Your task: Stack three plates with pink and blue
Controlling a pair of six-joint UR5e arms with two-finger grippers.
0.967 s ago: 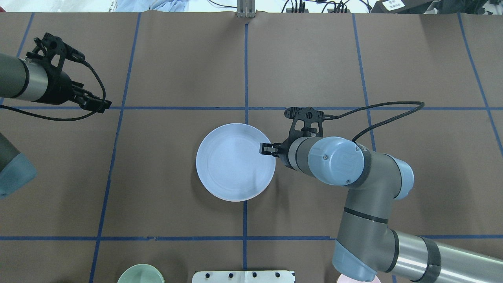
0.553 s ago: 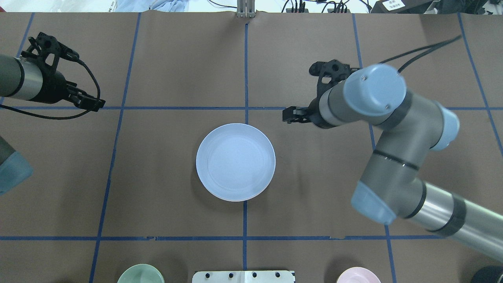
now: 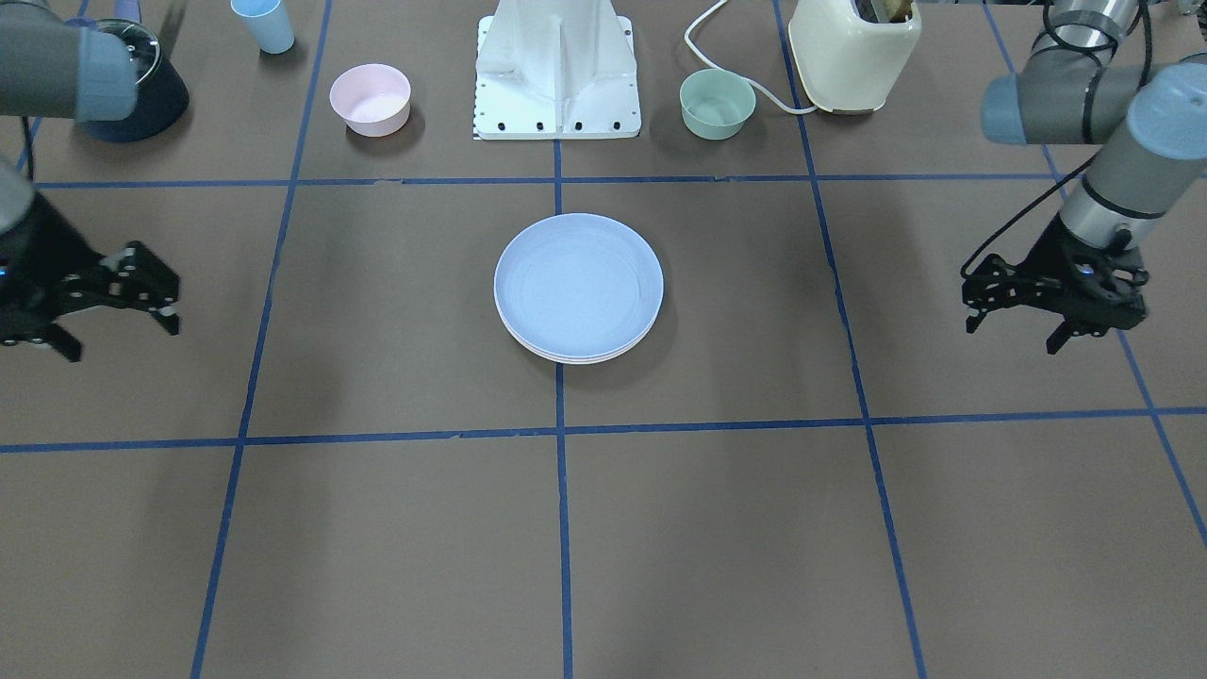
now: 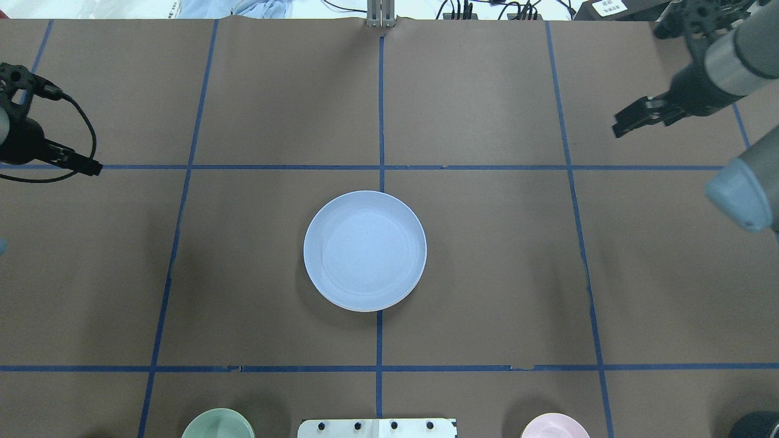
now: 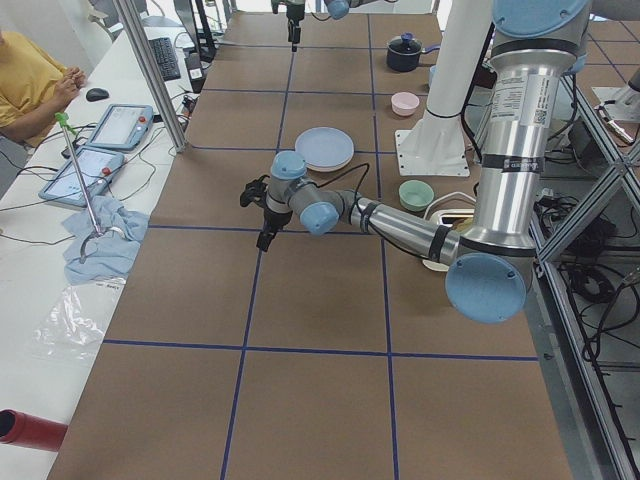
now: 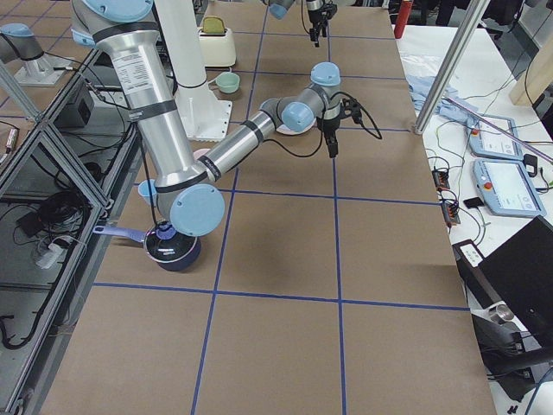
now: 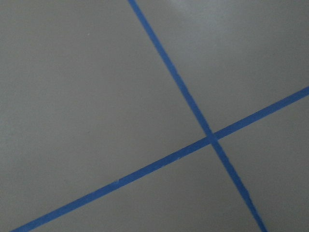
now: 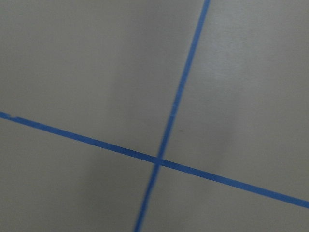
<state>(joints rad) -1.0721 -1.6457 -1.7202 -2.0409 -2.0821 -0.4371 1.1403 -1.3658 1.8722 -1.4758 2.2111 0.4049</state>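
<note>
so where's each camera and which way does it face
Front-facing: across the brown table, facing the white robot base; left hand at right, right hand at left.
Overhead: behind the base, forward and down; both hands.
Exterior left: table's end; left hand near.
Exterior right: opposite end; right hand near.
Left wrist: down, blue tape cross; no hand.
Right wrist: likewise.
Shared, first two: light blue round plate.

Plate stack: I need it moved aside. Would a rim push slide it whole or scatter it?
Probably slides whole: the plate stack looks nested, rims aligned. Low and flat, so unlikely to tip. Matte surface, likely grippy.
</note>
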